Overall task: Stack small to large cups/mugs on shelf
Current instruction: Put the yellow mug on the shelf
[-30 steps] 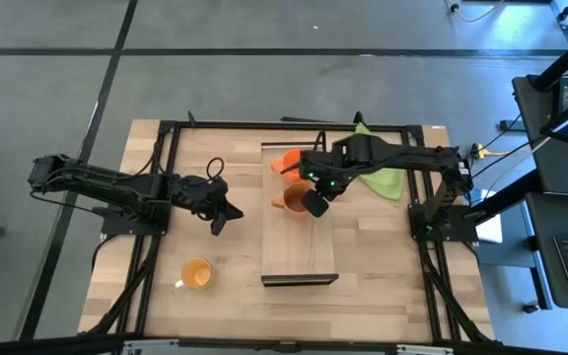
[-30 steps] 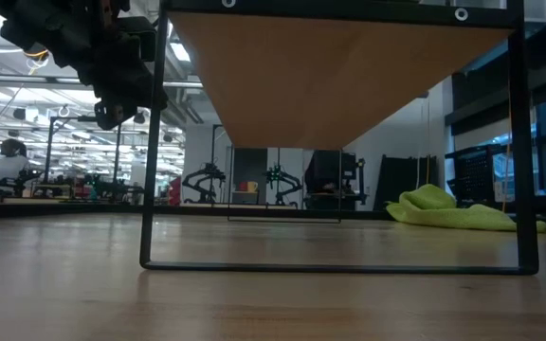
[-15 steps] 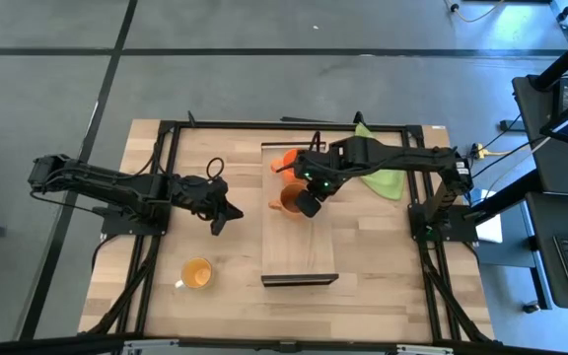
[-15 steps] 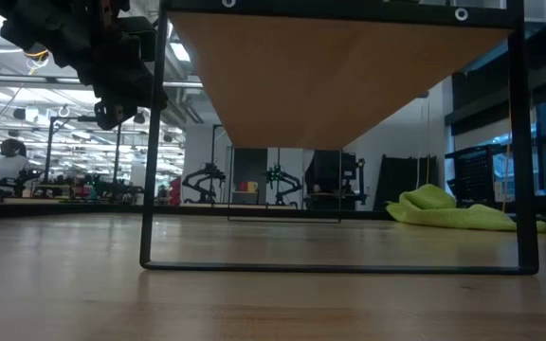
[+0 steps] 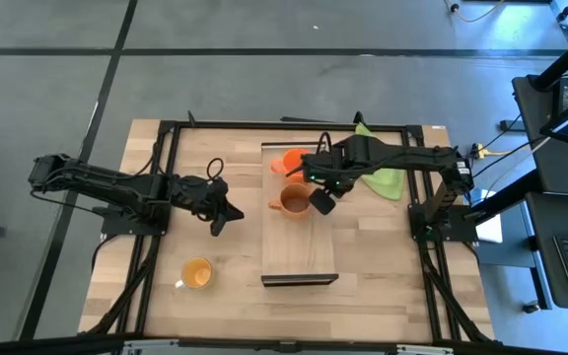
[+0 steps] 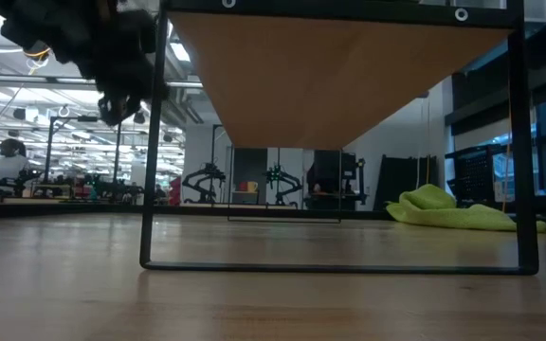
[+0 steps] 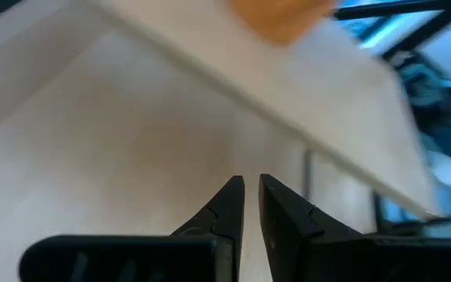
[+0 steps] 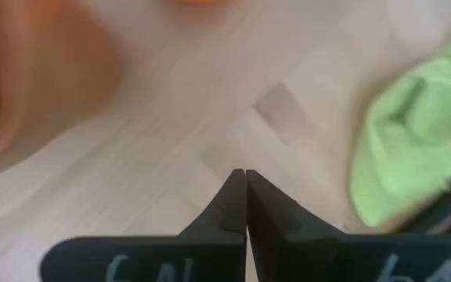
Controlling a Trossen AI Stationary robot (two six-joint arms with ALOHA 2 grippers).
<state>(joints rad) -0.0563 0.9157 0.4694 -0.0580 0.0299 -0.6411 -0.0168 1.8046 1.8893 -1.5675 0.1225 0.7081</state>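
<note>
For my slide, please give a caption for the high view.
Right gripper beside the brown-orange mug on the shelf; left gripper waits.

My right pincer (image 5: 319, 202) has come off the brown-orange mug (image 5: 292, 200). A second ago it sat over the mug's rim; now it hangs just beside the mug, on the side toward the green cloth (image 5: 384, 178), fingers pressed together in its wrist view. The mug shows whole on the shelf (image 5: 299, 242), in about the same place as before.
</note>
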